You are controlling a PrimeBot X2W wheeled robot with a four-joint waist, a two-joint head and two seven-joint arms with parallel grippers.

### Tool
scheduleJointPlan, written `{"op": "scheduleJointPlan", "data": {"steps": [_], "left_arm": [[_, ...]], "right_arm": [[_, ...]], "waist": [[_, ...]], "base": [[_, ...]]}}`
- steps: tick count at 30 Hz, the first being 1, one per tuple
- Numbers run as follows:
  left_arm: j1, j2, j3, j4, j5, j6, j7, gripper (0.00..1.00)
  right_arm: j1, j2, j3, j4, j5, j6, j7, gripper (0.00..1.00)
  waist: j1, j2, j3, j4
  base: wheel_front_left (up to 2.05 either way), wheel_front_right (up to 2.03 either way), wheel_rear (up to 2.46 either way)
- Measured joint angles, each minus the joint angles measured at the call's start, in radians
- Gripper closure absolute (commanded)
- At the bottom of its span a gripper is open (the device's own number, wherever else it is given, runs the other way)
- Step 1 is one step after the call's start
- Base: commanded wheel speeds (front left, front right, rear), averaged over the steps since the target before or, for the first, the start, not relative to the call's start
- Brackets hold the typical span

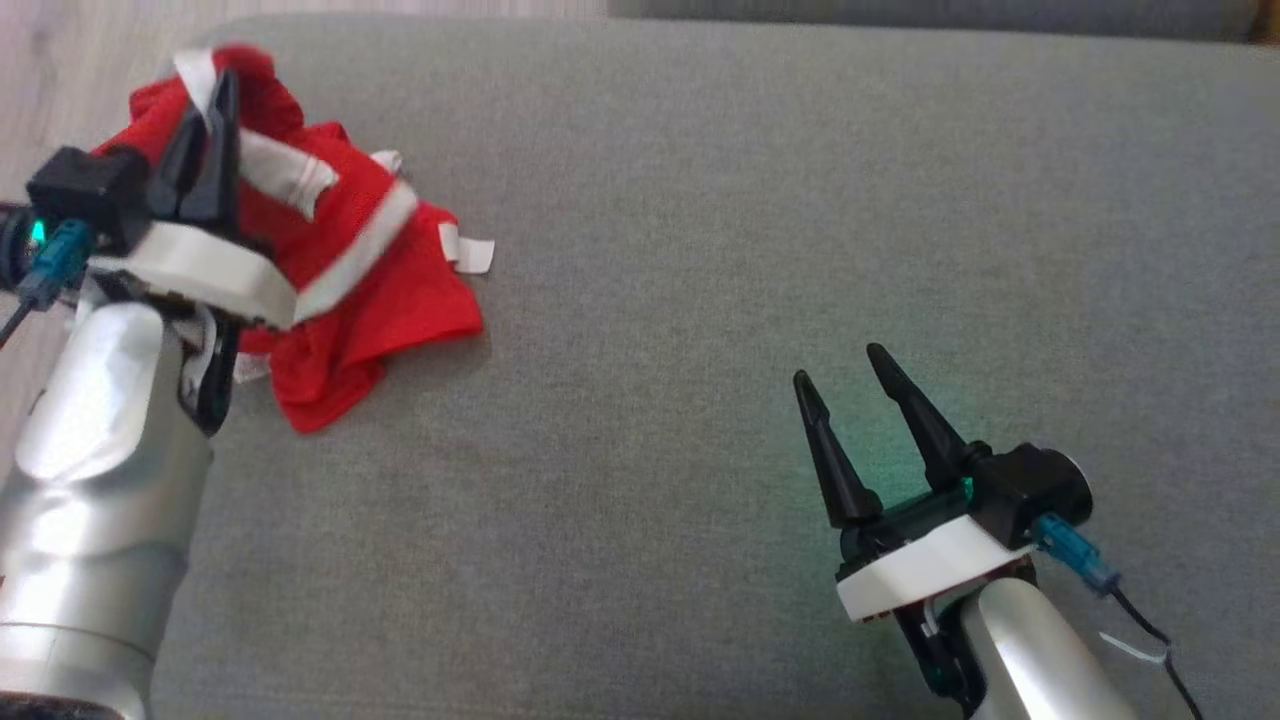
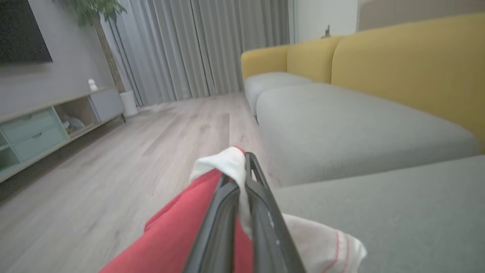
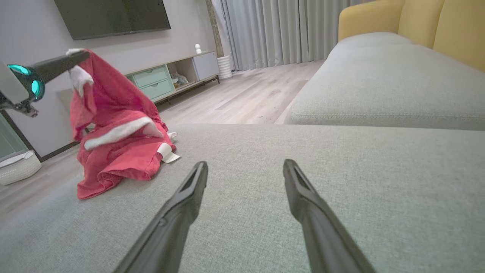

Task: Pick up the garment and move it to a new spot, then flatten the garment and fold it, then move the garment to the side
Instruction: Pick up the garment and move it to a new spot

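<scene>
The garment (image 1: pixel 350 280) is red with white bands and lies bunched at the far left of the grey cushion (image 1: pixel 750 250). My left gripper (image 1: pixel 222 85) is shut on its top part and holds that part lifted, while the rest still drapes onto the cushion. In the left wrist view the two dark fingers (image 2: pixel 261 204) pinch white and red cloth (image 2: pixel 223 167) between them. The right wrist view shows the garment (image 3: pixel 117 148) hanging from the left gripper (image 3: pixel 77 56). My right gripper (image 1: pixel 840 365) hovers open over the cushion at the lower right, with nothing between its fingers (image 3: pixel 303 197).
The cushion's left edge drops to a wooden floor (image 2: pixel 94 170). A yellow-backed sofa (image 2: pixel 398 68) runs beyond. A low cabinet (image 3: pixel 170 76) stands against the wall under a television (image 3: pixel 113 17), with a white basket (image 3: pixel 19 167) on the floor and grey curtains (image 3: pixel 273 30) behind.
</scene>
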Motion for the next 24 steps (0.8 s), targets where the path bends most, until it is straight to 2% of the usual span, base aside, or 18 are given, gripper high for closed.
{"op": "scheduleJointPlan", "data": {"steps": [5,9,15,24], "left_arm": [[0.003,-0.004,0.037,-0.166,0.000,0.033,-0.027,1.00],[0.026,-0.002,0.043,-0.309,0.011,0.033,-0.031,1.00],[0.114,-0.005,-0.004,-0.427,0.009,0.023,0.012,1.00],[0.127,-0.113,-0.096,-0.563,-0.002,0.024,0.067,1.00]], "right_arm": [[0.006,0.000,-0.005,0.002,0.005,0.000,0.000,0.00],[0.017,0.000,-0.005,0.006,0.012,0.000,-0.001,0.00],[0.039,0.000,0.001,0.004,0.029,0.000,-0.001,0.00],[0.033,0.000,0.035,-0.016,0.055,0.000,-0.001,0.00]], "waist": [[-0.0001,0.0000,-0.055,-0.002],[-0.0001,0.0000,-0.085,-0.012],[-0.0001,0.0000,-0.105,-0.053],[0.0000,0.0001,-0.101,-0.186]], "base": [[0.00,0.00,0.00],[0.00,0.00,0.00],[0.00,0.00,0.00],[0.00,0.00,0.00]]}}
